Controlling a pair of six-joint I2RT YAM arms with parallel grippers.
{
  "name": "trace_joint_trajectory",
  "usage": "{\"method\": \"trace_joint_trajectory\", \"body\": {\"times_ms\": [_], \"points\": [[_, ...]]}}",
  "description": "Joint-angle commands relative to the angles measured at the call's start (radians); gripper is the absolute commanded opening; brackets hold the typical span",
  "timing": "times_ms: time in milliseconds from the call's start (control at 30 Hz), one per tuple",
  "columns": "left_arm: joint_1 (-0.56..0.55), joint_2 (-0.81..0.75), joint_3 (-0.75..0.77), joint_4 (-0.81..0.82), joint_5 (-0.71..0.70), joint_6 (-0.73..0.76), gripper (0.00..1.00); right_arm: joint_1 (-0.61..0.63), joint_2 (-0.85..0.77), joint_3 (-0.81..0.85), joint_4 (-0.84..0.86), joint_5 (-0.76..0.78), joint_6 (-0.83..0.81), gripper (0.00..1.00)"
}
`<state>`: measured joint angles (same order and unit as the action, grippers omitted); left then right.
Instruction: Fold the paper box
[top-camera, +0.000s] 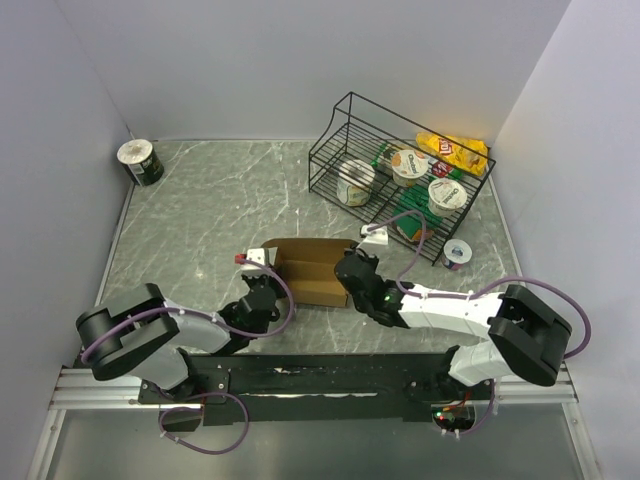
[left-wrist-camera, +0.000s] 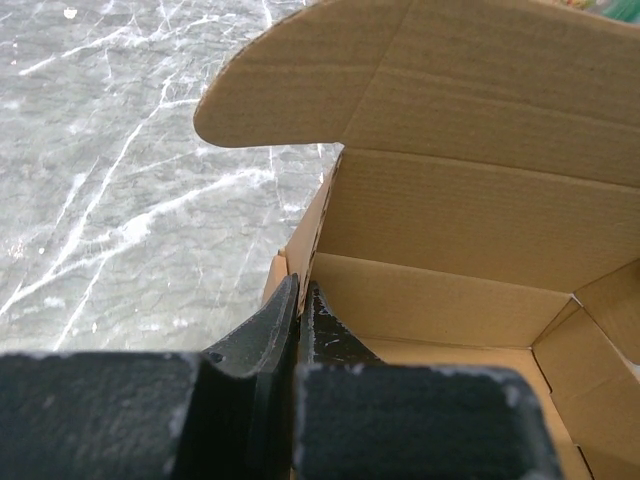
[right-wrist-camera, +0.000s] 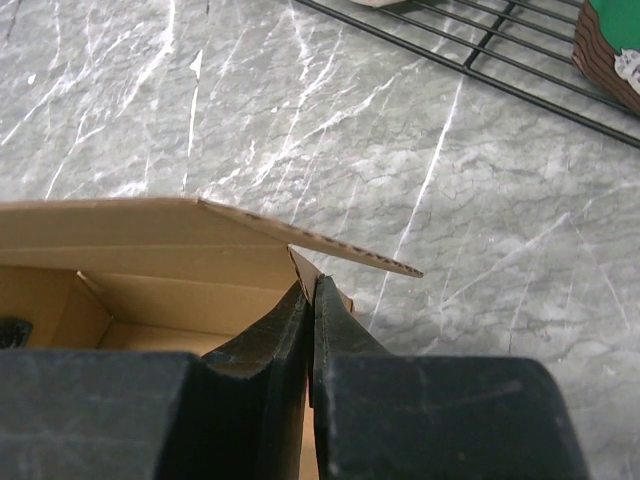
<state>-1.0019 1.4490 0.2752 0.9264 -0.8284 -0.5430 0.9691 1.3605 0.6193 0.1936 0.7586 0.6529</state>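
Note:
The paper box (top-camera: 312, 268) is plain brown cardboard, a shallow tray standing near the middle of the table with its lid flap raised at the back. My left gripper (top-camera: 268, 283) is shut on the box's left side wall (left-wrist-camera: 300, 250), one finger inside and one outside. The rounded lid ear (left-wrist-camera: 270, 90) hangs above that wall. My right gripper (top-camera: 350, 274) is shut on the box's right side wall (right-wrist-camera: 305, 268) in the same way. The lid's edge (right-wrist-camera: 340, 250) juts out over that corner. The box's inside (left-wrist-camera: 450, 300) holds nothing.
A black wire basket (top-camera: 400, 175) with yoghurt cups and snack packs stands at the back right, its wires (right-wrist-camera: 480, 60) showing in the right wrist view. A small cup (top-camera: 456, 253) sits by its front. A dark tub stands in the far left corner.

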Motion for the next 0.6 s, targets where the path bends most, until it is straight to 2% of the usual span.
{"method": "trace_joint_trajectory", "body": {"times_ms": [0,300,367,500,567], "points": [[-0.032,0.027,-0.05,-0.052,0.048,-0.063,0.04,0.051,0.032,0.02,-0.155,-0.064,0.111,0.1],[-0.043,-0.006,-0.09,-0.04,0.035,-0.09,0.04,0.102,0.072,0.102,-0.393,0.021,0.226,0.13],[-0.044,-0.007,-0.093,-0.04,0.032,-0.094,0.04,0.108,0.074,0.105,-0.398,0.034,0.226,0.13],[-0.047,-0.024,-0.1,-0.057,0.022,-0.104,0.05,0.128,0.054,0.103,-0.424,0.068,0.221,0.31],[-0.049,-0.033,-0.103,-0.067,0.014,-0.109,0.05,0.134,0.02,0.097,-0.445,0.099,0.212,0.38]]}}
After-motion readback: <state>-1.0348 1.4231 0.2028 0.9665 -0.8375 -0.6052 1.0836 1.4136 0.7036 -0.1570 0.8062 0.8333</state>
